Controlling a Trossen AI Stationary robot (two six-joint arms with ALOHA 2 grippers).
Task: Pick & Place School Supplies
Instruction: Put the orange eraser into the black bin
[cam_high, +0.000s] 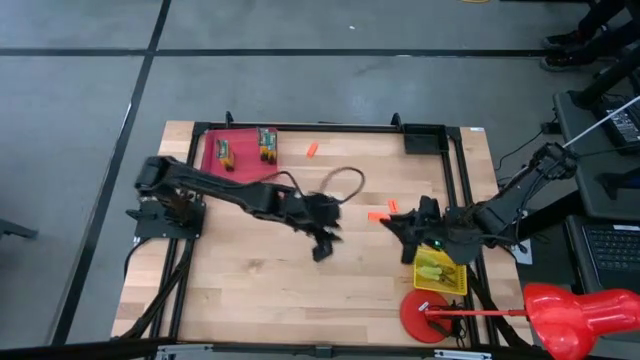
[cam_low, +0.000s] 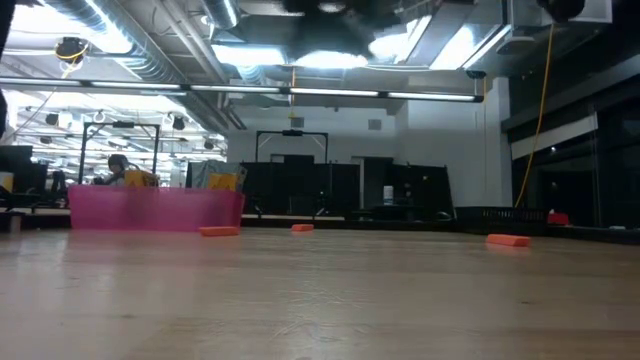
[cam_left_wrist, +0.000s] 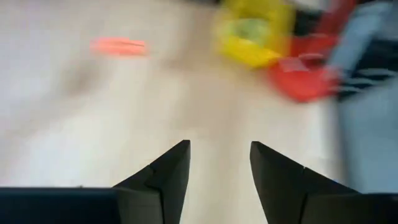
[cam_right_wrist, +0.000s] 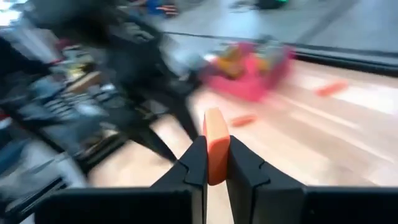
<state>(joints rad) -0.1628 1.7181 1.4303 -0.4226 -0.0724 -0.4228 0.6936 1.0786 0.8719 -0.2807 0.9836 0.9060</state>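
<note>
My right gripper (cam_high: 397, 220) hangs above the table's right half, shut on a small orange stubby piece (cam_right_wrist: 216, 146), and points toward the pink tray (cam_high: 243, 160) at the far left. My left gripper (cam_left_wrist: 219, 155) is open at mid-table (cam_high: 322, 246) with nothing between its fingers. It points toward the yellow mesh basket (cam_left_wrist: 252, 31). Loose orange pieces lie flat on the wood, one (cam_high: 311, 150) right of the tray and others (cam_low: 508, 240) (cam_low: 219, 231) farther off. A crayon box (cam_high: 267, 143) and another small item (cam_high: 225, 153) lie in the tray. My right gripper pinches the orange piece between its two fingers, on the piece's two flat sides (cam_right_wrist: 216, 163). The piece's upper end (cam_right_wrist: 216, 118) stands out past the fingertips. The fingers come in roughly level from the table's right. The piece is lifted clear of the table.
The yellow mesh basket (cam_high: 440, 270) stands at the near right with a red disc (cam_high: 425, 315) in front of it. A dark cable (cam_high: 345, 180) loops over the left arm. Black frame rails (cam_high: 330, 127) run along the table's edges. Bare wood lies at the near left.
</note>
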